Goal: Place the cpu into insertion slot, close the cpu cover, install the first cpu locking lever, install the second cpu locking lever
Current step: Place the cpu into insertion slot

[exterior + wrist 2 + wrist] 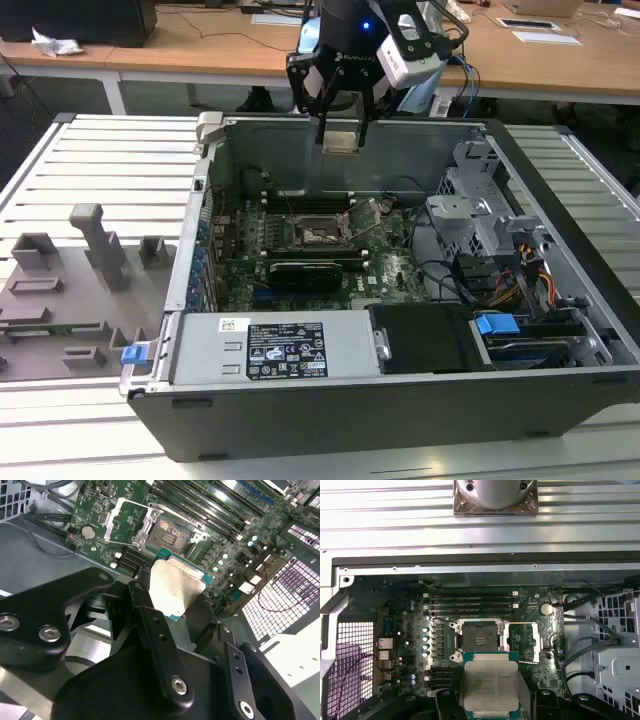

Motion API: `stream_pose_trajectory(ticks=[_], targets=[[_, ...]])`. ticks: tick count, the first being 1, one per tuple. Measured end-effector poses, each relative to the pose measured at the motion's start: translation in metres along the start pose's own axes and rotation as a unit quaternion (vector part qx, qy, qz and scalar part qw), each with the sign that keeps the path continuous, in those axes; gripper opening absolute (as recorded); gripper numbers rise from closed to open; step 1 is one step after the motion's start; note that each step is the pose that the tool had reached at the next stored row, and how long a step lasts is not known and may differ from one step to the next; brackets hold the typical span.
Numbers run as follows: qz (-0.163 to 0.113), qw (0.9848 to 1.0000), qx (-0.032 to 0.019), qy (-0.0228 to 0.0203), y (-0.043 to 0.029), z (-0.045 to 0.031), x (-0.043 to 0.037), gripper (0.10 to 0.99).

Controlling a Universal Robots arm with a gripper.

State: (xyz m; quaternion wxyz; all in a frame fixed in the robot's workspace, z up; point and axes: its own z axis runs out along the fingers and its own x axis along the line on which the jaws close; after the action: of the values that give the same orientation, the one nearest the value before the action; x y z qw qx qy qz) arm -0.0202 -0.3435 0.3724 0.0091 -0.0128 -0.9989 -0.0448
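gripper [340,132]: black linked bars, silver screw heads [179,685]
wrist [348,45]: black housing, blue light [367,27], white-grey camera box [406,55]

The cpu [341,141] hangs in the gripper [341,132] above the case [300,420]; inside, the cpu cover [365,216] lies beside the insertion slot [322,233].

Legible text ROBOTIQ on the gripper, black-and-white label [286,350] on the silver power supply [200,355] too small to read, faint illegible print on the cpu [490,682] face
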Motion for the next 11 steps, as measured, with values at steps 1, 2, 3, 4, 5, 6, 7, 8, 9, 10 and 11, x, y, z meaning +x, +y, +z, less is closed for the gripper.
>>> stream_pose_trajectory(ticks=[1, 2, 3, 4, 5, 6, 7, 8, 9, 10, 11], targets=[[0.0, 1.0, 0.0, 0.0, 0.0, 0.0, 0.0, 0.525], [0.002, 1.0, 0.0, -0.0002, 0.0, 0.0, 0.0, 0.525], [0.004, 1.0, -0.0001, -0.0004, 0.0, 0.0, -0.0001, 0.525], [0.007, 1.0, -0.0001, -0.0006, 0.0, 0.0, -0.0001, 0.525], [0.01, 0.9999, -0.0001, -0.0009, 0.0, 0.0, -0.0001, 0.525], [0.015, 0.9999, -0.0003, -0.0013, -0.0002, 0.0003, 0.0, 0.525], [0.016, 0.9999, -0.0004, -0.0015, -0.0006, 0.0005, 0.0, 0.525], [0.018, 0.9998, -0.0003, -0.0016, -0.0008, 0.0005, -0.0001, 0.525], [0.024, 0.9997, -0.0003, -0.0021, -0.0008, 0.0006, -0.0001, 0.525], [0.034, 0.9994, -0.0006, -0.0031, -0.0008, 0.0008, -0.0002, 0.525], [0.039, 0.9993, -0.0007, -0.0034, -0.0008, 0.0008, -0.0001, 0.525]])
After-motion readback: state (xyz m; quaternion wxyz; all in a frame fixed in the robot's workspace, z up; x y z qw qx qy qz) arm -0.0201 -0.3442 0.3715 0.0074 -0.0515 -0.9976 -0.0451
